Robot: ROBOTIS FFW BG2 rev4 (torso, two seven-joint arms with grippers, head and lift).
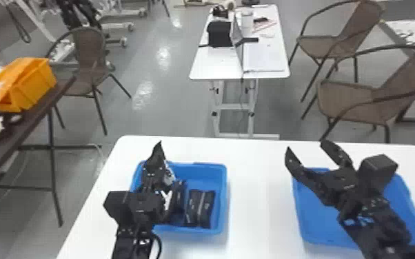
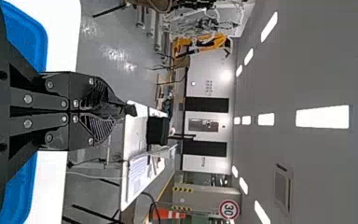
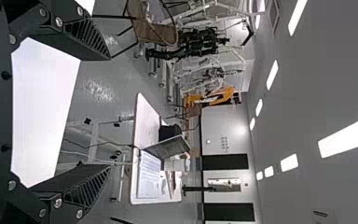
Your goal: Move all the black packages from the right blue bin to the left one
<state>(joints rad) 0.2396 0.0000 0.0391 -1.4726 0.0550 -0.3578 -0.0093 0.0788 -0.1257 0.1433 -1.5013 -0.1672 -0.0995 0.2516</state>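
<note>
Left black two-fingered hand [image 1: 159, 146] is held clenched over a blue plastic bin [image 1: 200, 170], matching right hand [image 1: 306, 145] spread, likely because the oblong black packages [image 1: 206, 208] are placed

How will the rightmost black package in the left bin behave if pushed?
Likely slides rather than rolls: the black package looks long and flat-sided. Probably stiff, given its straight edges. A rightward push should meet the wall of the left bin.

Brown chairs [image 1: 348, 100] and a farther white desk [image 1: 213, 63] stand on grey floor [image 1: 169, 113].
</note>
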